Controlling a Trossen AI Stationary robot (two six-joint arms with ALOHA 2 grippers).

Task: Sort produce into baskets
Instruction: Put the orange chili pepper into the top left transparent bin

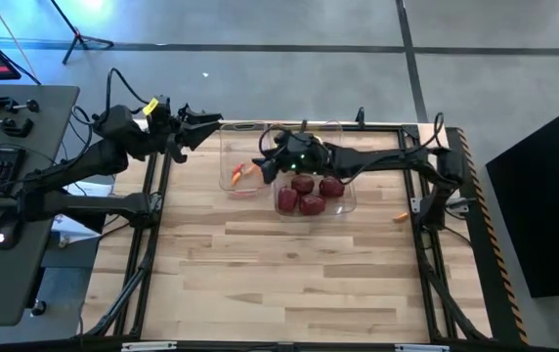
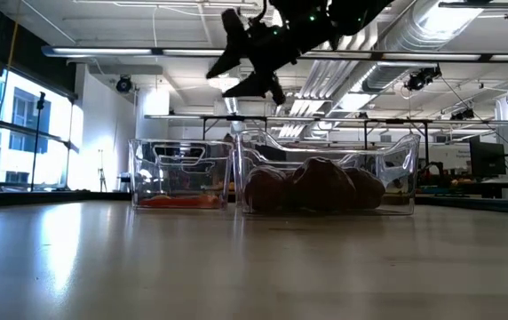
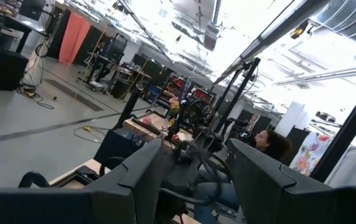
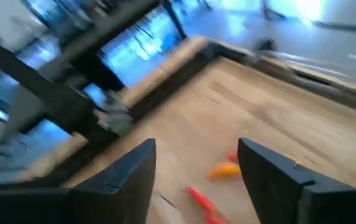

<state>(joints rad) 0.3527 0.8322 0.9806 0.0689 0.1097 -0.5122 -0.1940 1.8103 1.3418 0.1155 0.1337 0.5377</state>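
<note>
Clear pepper basket (image 1: 242, 161) is sitting under your right gripper (image 1: 265, 164), jaws apart, empty, for dropping; left gripper (image 1: 201, 127) is waiting at the desk's far edge, jaws apart.

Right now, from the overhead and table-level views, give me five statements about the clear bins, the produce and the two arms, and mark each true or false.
1. The dark red-purple lumpy rounds lie together in one clear plastic bin. True.
2. The slim red and orange peppers share that bin with them. False: they lie in the neighbouring clear bin.
3. The right end effector hangs above the bins, fingers apart and empty. True.
4. The left end effector reaches into the pepper bin. False: it waits near the table's far left corner.
5. No produce lies outside the bins. False: a small orange piece rests on the wooden table by the right edge.
</note>
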